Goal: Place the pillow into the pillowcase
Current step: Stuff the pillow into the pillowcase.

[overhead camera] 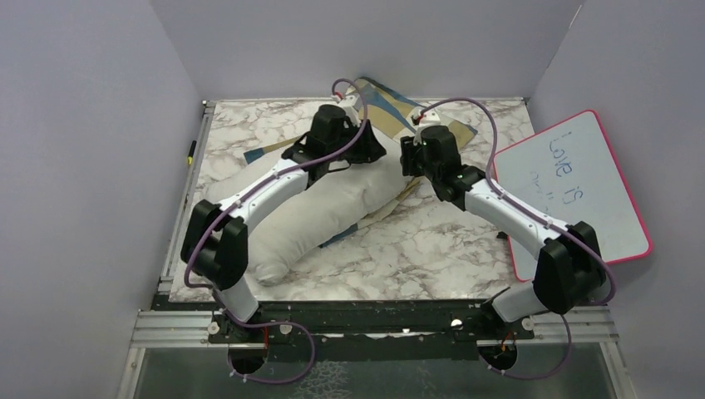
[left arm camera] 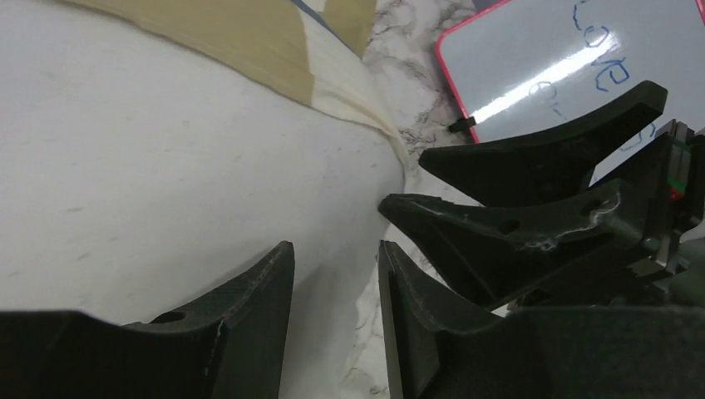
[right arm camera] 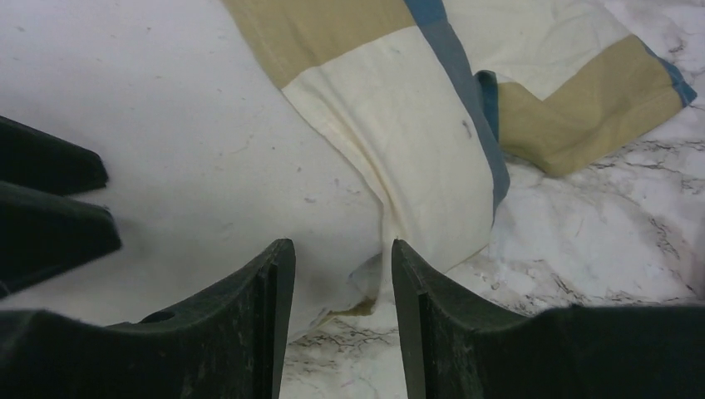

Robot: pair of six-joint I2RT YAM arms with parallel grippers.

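Note:
The off-white pillow (overhead camera: 324, 208) lies slantwise on the marble table, on top of the blue, tan and cream pillowcase (overhead camera: 391, 96). Both grippers meet at the pillow's far right end. In the left wrist view my left gripper (left arm camera: 332, 245) is open, and the edge of the pillow (left arm camera: 166, 166) and bare marble show between its jaws. The right gripper's fingers (left arm camera: 515, 224) are close beside it. My right gripper (right arm camera: 341, 243) is open over the spot where the pillow (right arm camera: 166, 125) meets the cream edge of the pillowcase (right arm camera: 399, 125). Neither grips anything.
A pink-rimmed whiteboard (overhead camera: 582, 183) with blue writing leans at the right side of the table. A pen (overhead camera: 190, 151) lies along the left table edge. Grey walls close in the left, back and right sides. Bare marble (overhead camera: 432, 258) shows in front of the pillow.

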